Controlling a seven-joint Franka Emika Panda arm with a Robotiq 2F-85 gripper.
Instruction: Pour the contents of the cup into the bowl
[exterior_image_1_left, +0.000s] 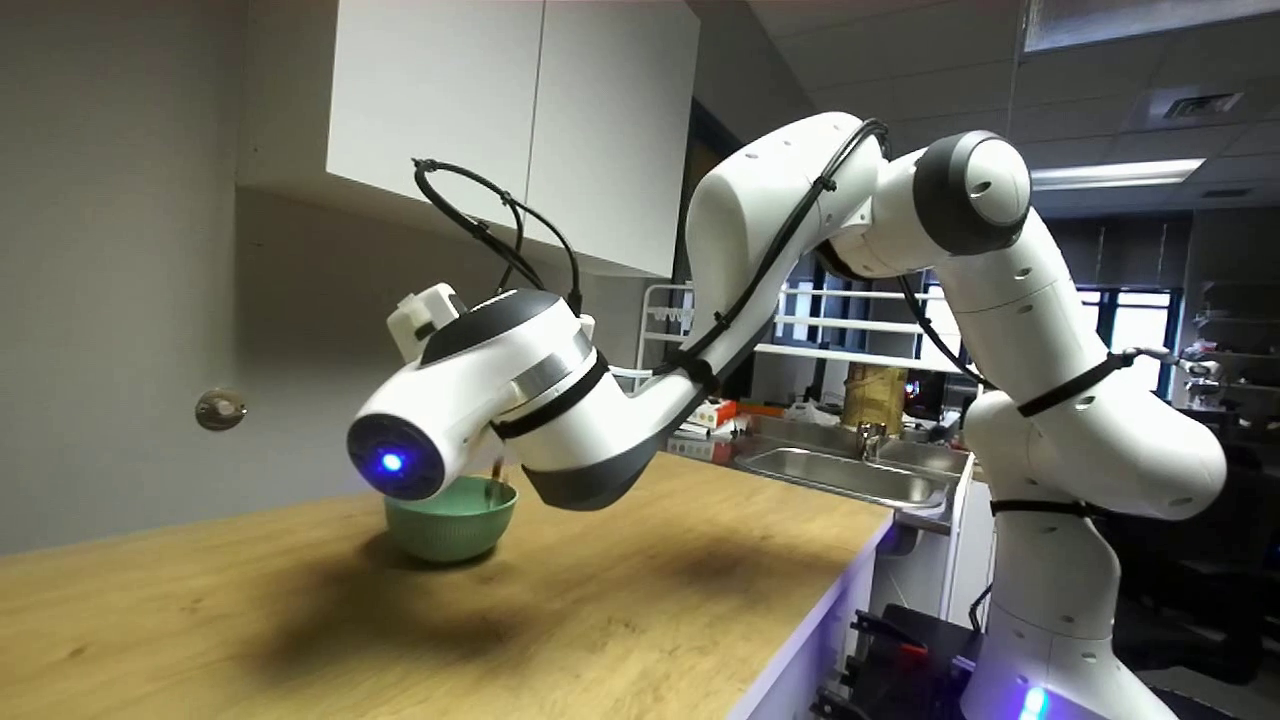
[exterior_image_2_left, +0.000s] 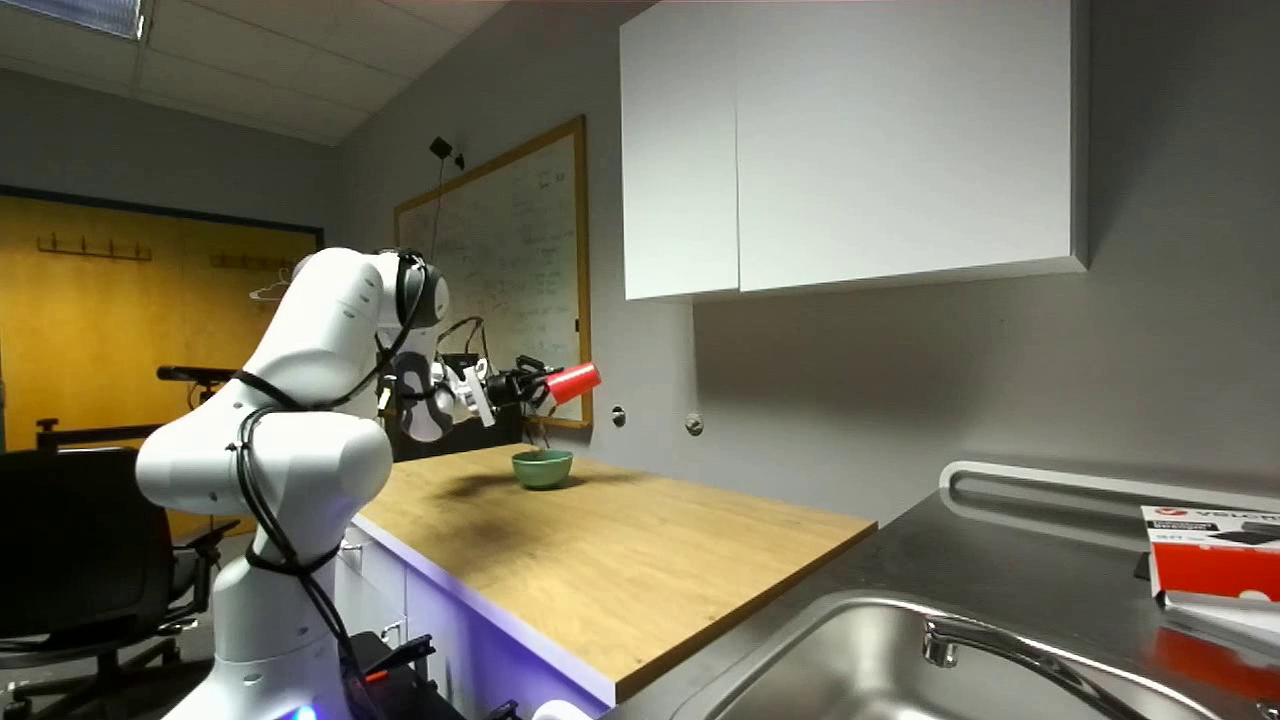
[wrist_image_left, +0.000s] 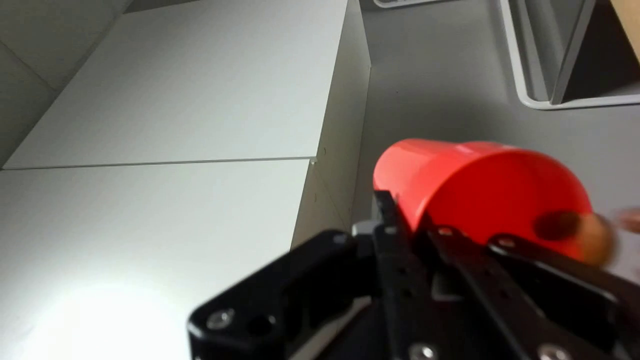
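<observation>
The red-orange cup (exterior_image_2_left: 573, 382) is tipped in the air above and slightly beside the bowl; it also shows in the wrist view (wrist_image_left: 417, 160), mouth toward the camera. My gripper (exterior_image_2_left: 541, 386) is shut on the cup's wall at the rim, one finger outside and one inside (wrist_image_left: 412, 225). Blurred brown pieces (wrist_image_left: 597, 240) leave the cup's lower lip, and brown streaks (exterior_image_2_left: 542, 432) fall toward the bowl. The mint-green bowl (exterior_image_1_left: 447, 530) stands upright on the wooden counter, also seen in an exterior view (exterior_image_2_left: 543, 472). In an exterior view the arm hides the cup and gripper.
White wall cabinets (exterior_image_1_left: 440, 90) hang above the wooden counter (exterior_image_1_left: 640, 580), near the arm. A grey wall runs behind the bowl. A metal sink (exterior_image_2_left: 860, 650) with a faucet (exterior_image_2_left: 1020, 655) and a red-white box (exterior_image_2_left: 1215, 555) are at the counter's far end from the bowl.
</observation>
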